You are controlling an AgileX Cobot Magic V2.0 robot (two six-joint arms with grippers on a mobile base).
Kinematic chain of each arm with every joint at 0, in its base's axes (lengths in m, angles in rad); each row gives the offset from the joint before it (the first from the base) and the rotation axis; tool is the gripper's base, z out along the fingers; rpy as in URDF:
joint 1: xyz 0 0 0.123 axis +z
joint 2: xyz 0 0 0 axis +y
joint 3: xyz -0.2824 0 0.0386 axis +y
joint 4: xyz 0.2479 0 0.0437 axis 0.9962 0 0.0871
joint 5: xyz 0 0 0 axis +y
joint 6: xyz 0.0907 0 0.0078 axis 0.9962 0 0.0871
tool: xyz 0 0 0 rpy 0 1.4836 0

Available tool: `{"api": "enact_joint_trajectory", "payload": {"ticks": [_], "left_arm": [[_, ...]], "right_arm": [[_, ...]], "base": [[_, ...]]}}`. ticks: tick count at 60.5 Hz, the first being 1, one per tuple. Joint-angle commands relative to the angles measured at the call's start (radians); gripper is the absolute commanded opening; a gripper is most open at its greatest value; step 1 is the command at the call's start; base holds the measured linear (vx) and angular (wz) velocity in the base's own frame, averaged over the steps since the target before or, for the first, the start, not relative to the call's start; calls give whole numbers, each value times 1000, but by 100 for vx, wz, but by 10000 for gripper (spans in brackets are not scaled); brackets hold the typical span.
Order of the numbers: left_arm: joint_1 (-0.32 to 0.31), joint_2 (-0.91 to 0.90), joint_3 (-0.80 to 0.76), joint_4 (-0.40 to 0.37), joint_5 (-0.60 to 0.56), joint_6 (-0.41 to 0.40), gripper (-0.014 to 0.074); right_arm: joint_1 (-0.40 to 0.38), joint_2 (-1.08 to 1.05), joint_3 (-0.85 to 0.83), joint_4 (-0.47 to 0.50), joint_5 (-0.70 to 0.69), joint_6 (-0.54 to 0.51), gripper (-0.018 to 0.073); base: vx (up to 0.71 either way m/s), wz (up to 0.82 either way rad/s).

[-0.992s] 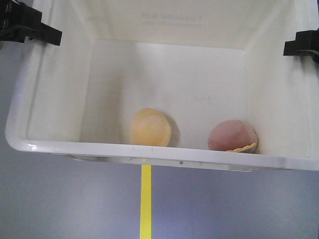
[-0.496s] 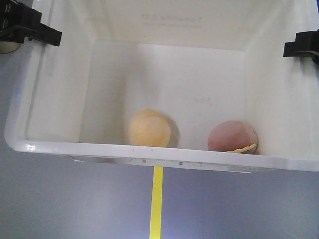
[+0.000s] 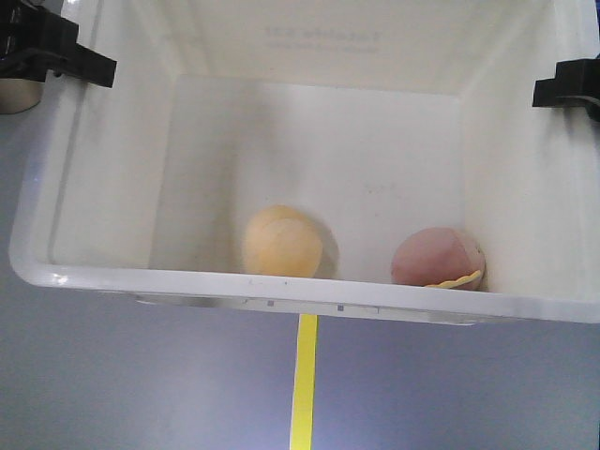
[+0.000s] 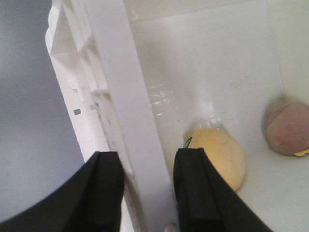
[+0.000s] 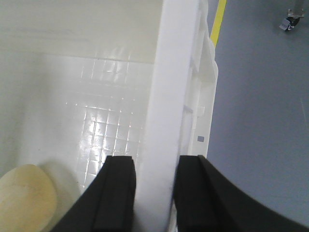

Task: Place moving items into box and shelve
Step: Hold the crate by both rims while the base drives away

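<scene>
Left gripper (image 4: 147, 162): jaws clamped across left wall of box (image 3: 281, 286), one inside, one outside. Right gripper (image 5: 155, 164): same hold on right wall. Cream ball (image 3: 281, 242) and pink ball (image 3: 438, 258) on box bottom by near wall, apart. Judgement: packing done, shelving step in hand. Next, you move both arms together, box level; destination not in view.

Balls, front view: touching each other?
No, bare floor of the crate separates the cream ball from the pink ball.
</scene>
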Motion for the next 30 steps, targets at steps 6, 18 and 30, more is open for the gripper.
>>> {"api": "enact_joint_trajectory", "payload": {"ticks": [6,18,30], "left_arm": [[-20,-39,-46,-195,-91,29,-6],[-20,-39,-46,-195,-91,29,-6],[-20,-39,-46,-195,-91,29,-6]], "right_arm": [[10,-29,-45,139,-125,-18,-6],[10,-29,-45,139,-125,-18,-6],[10,-29,-45,139,-125,-18,-6]], "base": [[29,2],[31,2],[34,1]]}}
